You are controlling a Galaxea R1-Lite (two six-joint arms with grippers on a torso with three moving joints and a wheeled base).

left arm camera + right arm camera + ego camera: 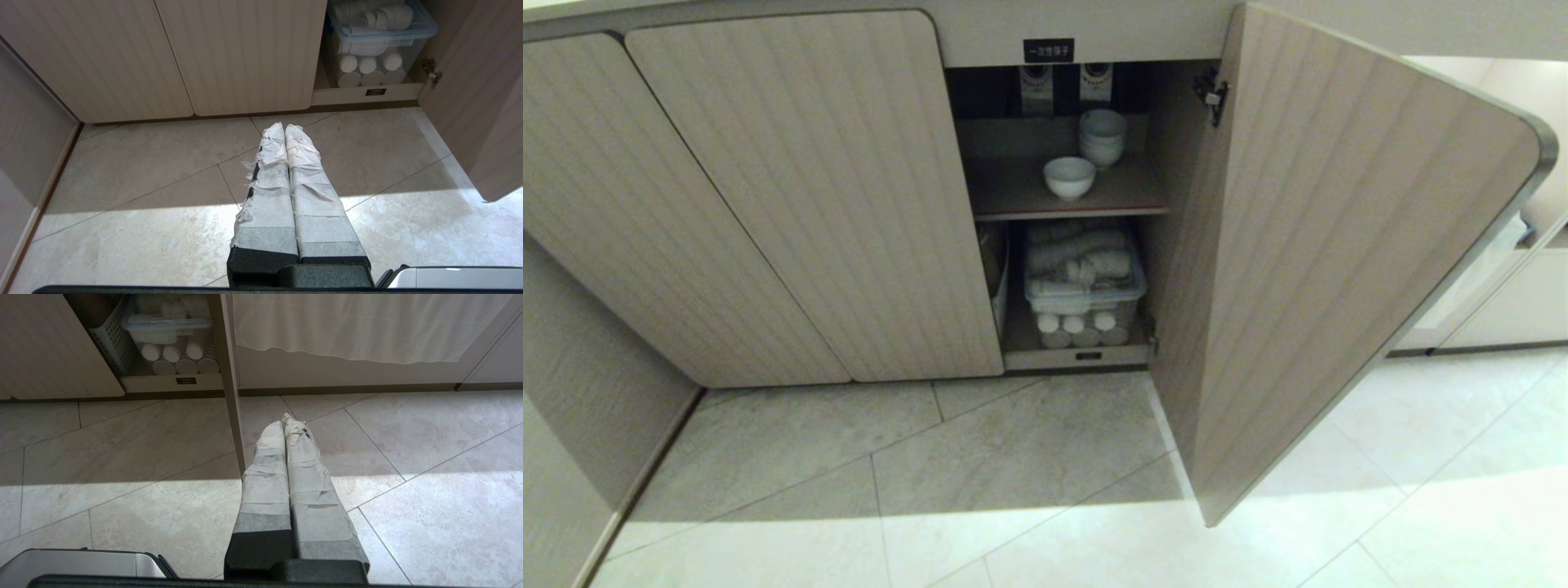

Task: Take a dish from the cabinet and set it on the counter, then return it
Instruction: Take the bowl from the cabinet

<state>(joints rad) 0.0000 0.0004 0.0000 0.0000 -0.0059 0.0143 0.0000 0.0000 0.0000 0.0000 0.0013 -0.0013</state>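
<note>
Left of the open cabinet [1062, 212], two closed fluted doors [792, 204] are seen, reaching down to the tiled floor [980, 474]. Inside the cabinet, under a small black label [1048, 51], the dish [1069, 177] is found upright on the upper shelf [1111, 196], near its front edge. Behind the dish and slightly to its right, a stack of white bowls [1102, 137] is set toward the back of that shelf, apart from the dish. Below the shelf, a clear plastic bin [1085, 286] filled with white items is stored on the cabinet's bottom. To the right of the opening, the cabinet's door [1339, 245] is swung wide open.

The left gripper [284, 127] is held low over the floor in front of the cabinet, its taped fingers pressed together with nothing between them. The right gripper [282, 420] is held likewise over the floor just beside the open door's edge, fingers pressed together and empty.
</note>
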